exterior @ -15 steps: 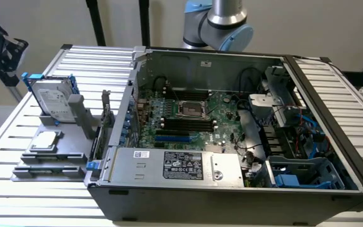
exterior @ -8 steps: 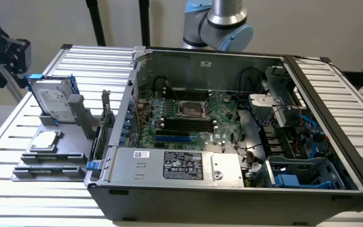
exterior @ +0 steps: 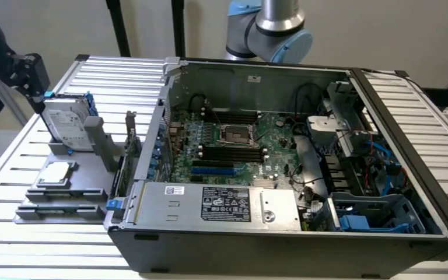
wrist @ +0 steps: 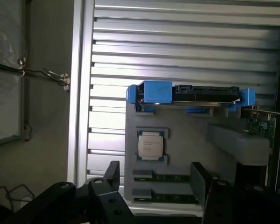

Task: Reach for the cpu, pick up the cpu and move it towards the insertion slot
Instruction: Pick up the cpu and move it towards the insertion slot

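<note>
- While lying flat in the holder (wrist: 186, 126), one cpu (wrist: 150, 143): edges clear, open above.
- One gripper (wrist: 155, 168): jaws wide apart, empty, near the cpu.
- One insertion slot (exterior: 238, 134): well apart.
- Two memory sticks (wrist: 168, 199), one hard drive (wrist: 196, 93).

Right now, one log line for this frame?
phase: reach | gripper: open, empty | cpu: in grey tray, not gripped | insertion slot: inside open case

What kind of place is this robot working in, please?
Probably a robotics lab bench for computer assembly: an open computer case with a motherboard sits on a slatted metal table, a robot arm rises behind it, and a cpu lies in a holder alongside.
</note>
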`<state>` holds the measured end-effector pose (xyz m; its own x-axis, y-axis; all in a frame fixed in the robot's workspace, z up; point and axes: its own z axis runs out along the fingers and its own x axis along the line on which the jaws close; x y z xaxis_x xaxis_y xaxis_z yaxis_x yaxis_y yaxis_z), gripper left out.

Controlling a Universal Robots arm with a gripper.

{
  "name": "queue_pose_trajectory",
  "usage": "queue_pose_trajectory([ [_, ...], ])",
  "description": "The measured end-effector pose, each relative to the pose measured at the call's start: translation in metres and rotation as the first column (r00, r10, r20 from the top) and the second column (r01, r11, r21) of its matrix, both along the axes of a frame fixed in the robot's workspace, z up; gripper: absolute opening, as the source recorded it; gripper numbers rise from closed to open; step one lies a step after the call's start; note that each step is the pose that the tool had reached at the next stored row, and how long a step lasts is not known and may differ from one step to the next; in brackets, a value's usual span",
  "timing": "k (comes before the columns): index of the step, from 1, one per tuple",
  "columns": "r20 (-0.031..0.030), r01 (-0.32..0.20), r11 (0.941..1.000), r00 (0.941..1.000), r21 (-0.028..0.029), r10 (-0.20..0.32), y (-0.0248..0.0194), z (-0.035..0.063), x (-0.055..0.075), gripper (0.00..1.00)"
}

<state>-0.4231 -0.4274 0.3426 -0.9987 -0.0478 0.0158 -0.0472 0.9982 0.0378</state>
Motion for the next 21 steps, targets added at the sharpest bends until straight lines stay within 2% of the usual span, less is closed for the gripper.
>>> queue_pose_trajectory([
  [12, 0.0, 0.0, 1.0, 1.0, 0.0, 0.0, -0.0007, -0.0218, 0.0, 0.71],
  [21, 0.0, 0.0, 1.0, 1.0, 0.0, 0.0, -0.0062, -0.0382, 0.0, 0.71],
])
